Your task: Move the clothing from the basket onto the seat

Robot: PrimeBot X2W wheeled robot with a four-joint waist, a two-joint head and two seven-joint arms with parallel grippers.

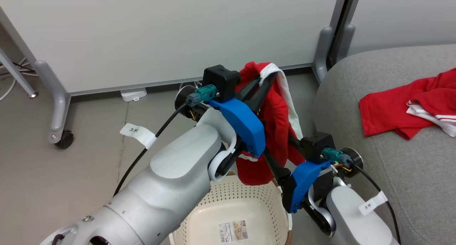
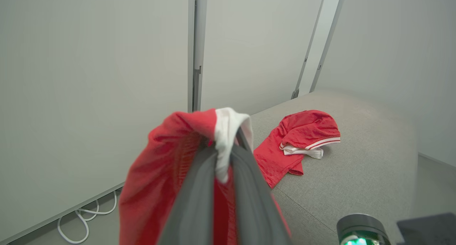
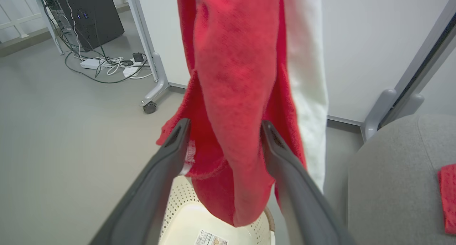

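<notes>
The left gripper is closed narrow on the white-trimmed edge of one bright red soft fabric garment, which hangs above the cream perforated plastic basket. The right gripper stands wide (a finger on either side of the hanging cloth). A second red white-striped garment lies on the light grey upholstered seat, right of the basket.

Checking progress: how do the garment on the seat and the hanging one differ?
The seat garment lies crumpled on the seat; the hanging garment dangles over the basket. The seat garment is untouched; the hanging garment is pinched in the shut left gripper. Both are red with white trim.
</notes>
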